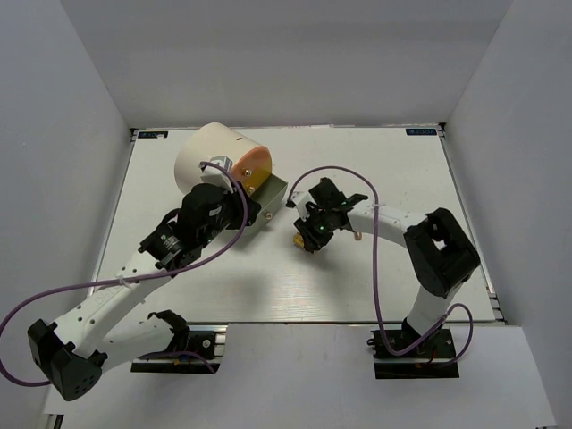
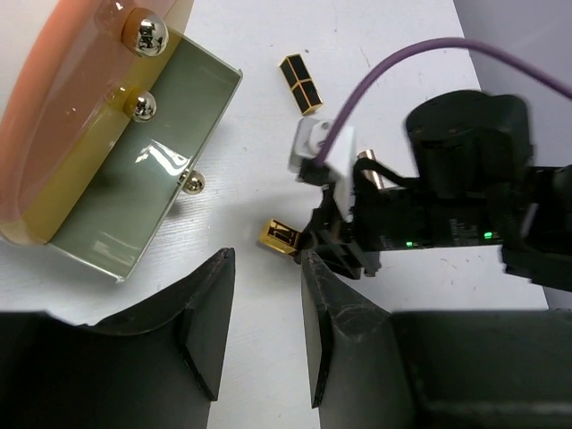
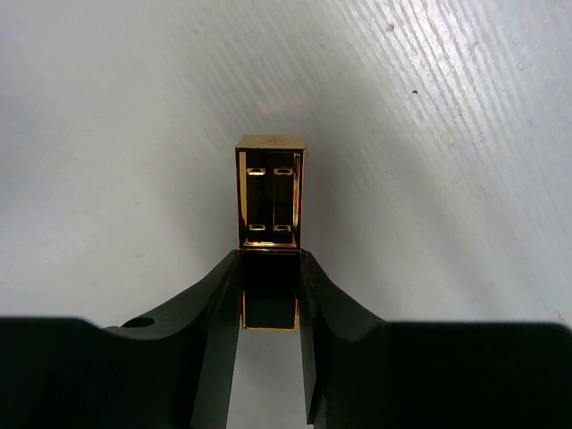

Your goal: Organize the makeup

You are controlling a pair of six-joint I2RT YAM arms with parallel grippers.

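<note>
the cylinder [image 1: 219, 156] has its drawer [image 2: 152, 170] open and, as far as shows, bare. the left gripper [image 2: 266, 277] hangs released beside it. the right gripper [image 3: 269, 264] is clenched on a lipstick [image 3: 270, 192] low over the table [image 1: 393, 170]; a second lipstick [image 2: 301, 84] lies loose nearby. sorting looks barely begun.

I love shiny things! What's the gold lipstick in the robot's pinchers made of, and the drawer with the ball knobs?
The lipstick looks like polished gold metal, or gold-coated plastic, with glossy black panels; it gleams like a mirror. The drawer seems smooth grey-green plastic or glass, given bright glints on its floor. The knobs look like chromed metal, reflecting the room.
</note>
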